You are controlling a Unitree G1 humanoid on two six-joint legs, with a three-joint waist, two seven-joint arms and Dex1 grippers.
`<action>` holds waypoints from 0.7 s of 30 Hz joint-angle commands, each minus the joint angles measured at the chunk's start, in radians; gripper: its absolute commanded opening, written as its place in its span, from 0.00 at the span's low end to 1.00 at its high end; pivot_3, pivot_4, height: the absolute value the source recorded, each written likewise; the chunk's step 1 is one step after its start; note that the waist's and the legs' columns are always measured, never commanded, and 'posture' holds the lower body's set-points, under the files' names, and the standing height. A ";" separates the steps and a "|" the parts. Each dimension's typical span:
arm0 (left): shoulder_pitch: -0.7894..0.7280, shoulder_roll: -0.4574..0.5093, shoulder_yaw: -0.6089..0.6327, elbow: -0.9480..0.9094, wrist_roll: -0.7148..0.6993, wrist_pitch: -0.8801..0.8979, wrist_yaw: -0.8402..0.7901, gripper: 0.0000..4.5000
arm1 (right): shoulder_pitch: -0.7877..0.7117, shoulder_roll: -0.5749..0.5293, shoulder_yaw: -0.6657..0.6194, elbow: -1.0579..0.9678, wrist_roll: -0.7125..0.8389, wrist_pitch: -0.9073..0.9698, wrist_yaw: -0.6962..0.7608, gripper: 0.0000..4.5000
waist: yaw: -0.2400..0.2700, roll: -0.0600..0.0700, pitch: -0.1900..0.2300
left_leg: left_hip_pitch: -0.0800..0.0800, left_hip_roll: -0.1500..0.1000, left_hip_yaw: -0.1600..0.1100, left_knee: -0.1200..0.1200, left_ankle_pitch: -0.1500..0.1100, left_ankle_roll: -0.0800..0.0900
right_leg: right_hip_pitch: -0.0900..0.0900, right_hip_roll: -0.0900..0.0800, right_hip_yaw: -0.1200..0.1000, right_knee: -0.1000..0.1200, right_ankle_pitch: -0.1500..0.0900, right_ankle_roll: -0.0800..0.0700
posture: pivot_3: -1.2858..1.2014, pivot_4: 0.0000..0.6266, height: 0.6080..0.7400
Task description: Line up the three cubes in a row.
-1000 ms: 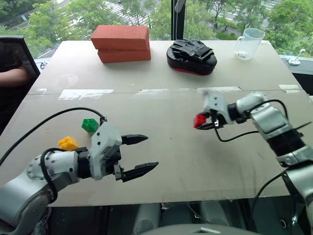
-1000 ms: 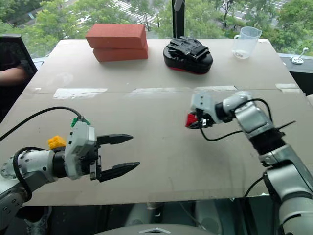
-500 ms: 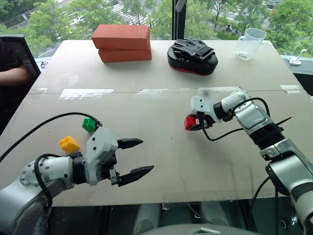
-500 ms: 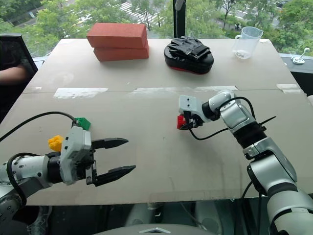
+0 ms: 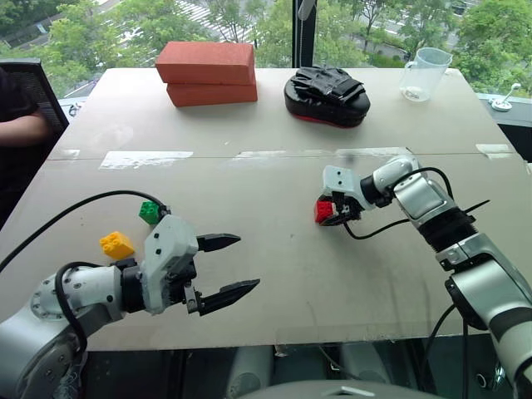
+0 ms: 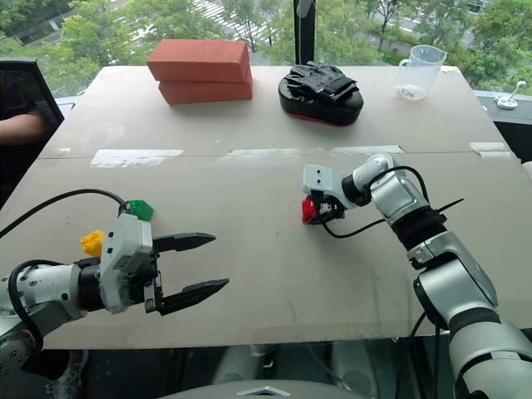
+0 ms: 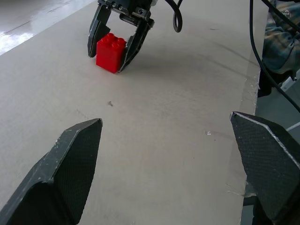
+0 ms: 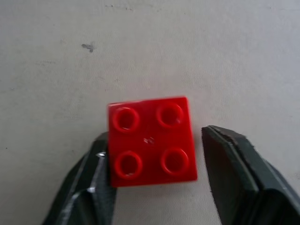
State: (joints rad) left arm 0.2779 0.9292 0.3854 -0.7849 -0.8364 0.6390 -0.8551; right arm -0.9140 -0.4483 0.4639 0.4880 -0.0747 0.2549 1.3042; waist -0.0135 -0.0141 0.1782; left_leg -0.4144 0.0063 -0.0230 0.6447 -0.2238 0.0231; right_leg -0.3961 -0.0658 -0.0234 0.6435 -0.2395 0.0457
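The red cube (image 5: 324,210) stands studs-up on the table right of centre, between the fingers of my right gripper (image 5: 327,215). That gripper is open: one finger (image 8: 234,173) stands off the cube by a gap, the other lies close along its opposite side. The green cube (image 5: 150,211) and the yellow cube (image 5: 116,244) sit near each other at the left, just behind my left gripper (image 5: 248,263). It hovers open with nothing in it near the front edge and points toward the red cube (image 7: 110,52).
Two stacked red-orange bricks (image 5: 206,73) lie at the back left, a black padded object (image 5: 326,96) at the back centre, a clear measuring cup (image 5: 424,73) at the back right. A person's arm (image 5: 21,129) rests beyond the table's left edge.
My right gripper carried the red cube left and down to the table, then its fingers parted from it. The left gripper moved a little left and toward the front, staying open.
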 commanded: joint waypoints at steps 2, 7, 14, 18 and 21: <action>0.007 -0.008 0.019 -0.031 0.005 -0.021 -0.006 1.00 | -0.024 0.002 -0.020 -0.018 0.001 -0.019 0.006 0.99 | 0.000 0.000 0.000 | 0.000 0.000 0.000 0.000 0.000 0.000 | 0.000 0.000 0.000 0.000 0.000 0.000 | 0.52 0.24 1.00; 0.048 -0.040 0.043 -0.028 0.001 -0.018 0.017 1.00 | -0.010 -0.020 -0.064 -0.099 0.042 0.036 0.013 0.99 | 0.000 0.000 0.000 | 0.000 0.000 0.000 0.000 0.000 0.000 | 0.000 0.000 0.000 0.000 0.000 0.000 | 0.52 0.24 1.00; 0.120 -0.206 0.128 -0.008 -0.005 0.000 0.224 1.00 | 0.137 -0.099 -0.210 -0.428 0.178 0.238 -0.032 0.99 | 0.008 0.000 0.000 | -0.001 0.000 -0.001 -0.001 0.000 0.000 | 0.000 -0.002 -0.001 -0.001 0.000 0.000 | 0.52 0.24 1.00; 0.024 -0.299 0.141 0.055 0.054 0.076 0.504 1.00 | 0.288 -0.081 -0.375 -0.667 0.356 0.271 -0.094 0.99 | 0.018 0.000 0.000 | 0.000 0.000 -0.002 -0.001 0.000 0.000 | 0.001 -0.003 -0.002 0.000 0.000 0.000 | 0.52 0.24 1.00; -0.110 -0.314 0.134 0.137 0.115 0.173 0.685 1.00 | 0.409 -0.058 -0.473 -0.860 0.468 0.280 -0.161 0.99 | 0.030 -0.001 -0.001 | 0.000 0.000 -0.004 0.001 0.000 0.000 | 0.001 -0.001 -0.003 0.002 0.000 0.000 | 0.52 0.24 1.00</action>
State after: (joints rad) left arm 0.1899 0.6057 0.5017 -0.6656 -0.7506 0.7719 -0.2558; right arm -0.5105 -0.5040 0.0504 -0.2635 0.3239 0.5256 1.1754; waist 0.0162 -0.0151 0.1775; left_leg -0.4146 0.0064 -0.0290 0.6473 -0.2240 0.0232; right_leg -0.3944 -0.0658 -0.0274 0.6473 -0.2394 0.0458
